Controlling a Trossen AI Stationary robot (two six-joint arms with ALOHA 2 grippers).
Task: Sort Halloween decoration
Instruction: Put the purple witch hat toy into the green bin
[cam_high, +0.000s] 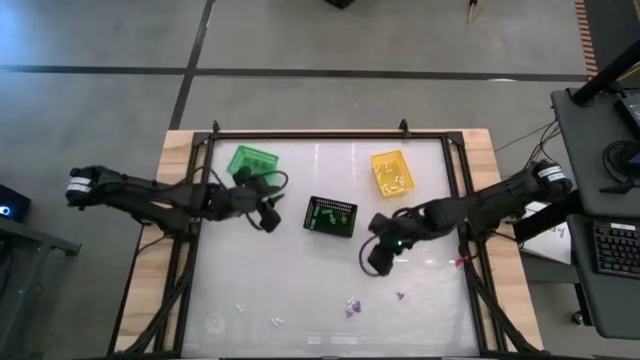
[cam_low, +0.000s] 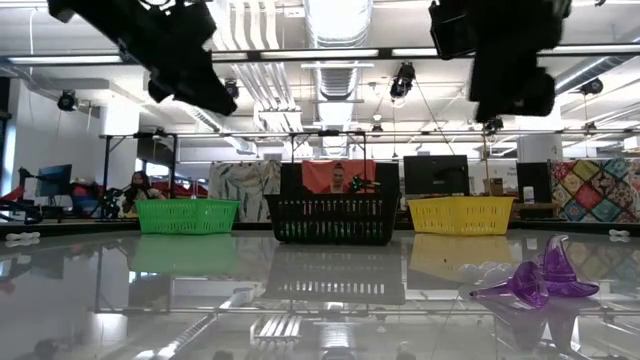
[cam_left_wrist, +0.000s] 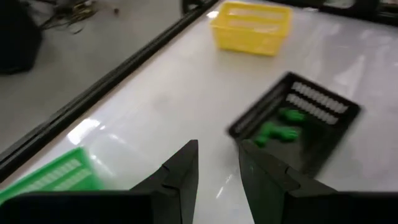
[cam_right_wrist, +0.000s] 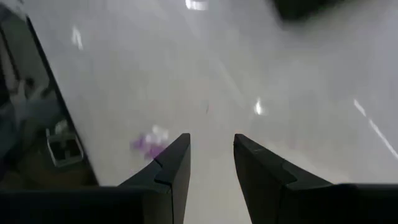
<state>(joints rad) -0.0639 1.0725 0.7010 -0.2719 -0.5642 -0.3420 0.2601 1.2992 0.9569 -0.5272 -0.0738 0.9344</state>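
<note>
Right now the left pincer (cam_high: 268, 220) hangs between the green basket (cam_high: 251, 160) and the black basket (cam_high: 330, 215), its fingers a little apart with nothing between them; the right pincer (cam_high: 379, 262) hangs over bare bench (cam_high: 300, 290), also parted and empty; green trinkets (cam_left_wrist: 278, 124) lie in the black basket; white ones (cam_high: 392, 178) sit in the yellow basket (cam_high: 392, 171); purple trinkets (cam_high: 352, 305) and white bits (cam_high: 277, 321) lie loose near the bench's front edge.
</note>
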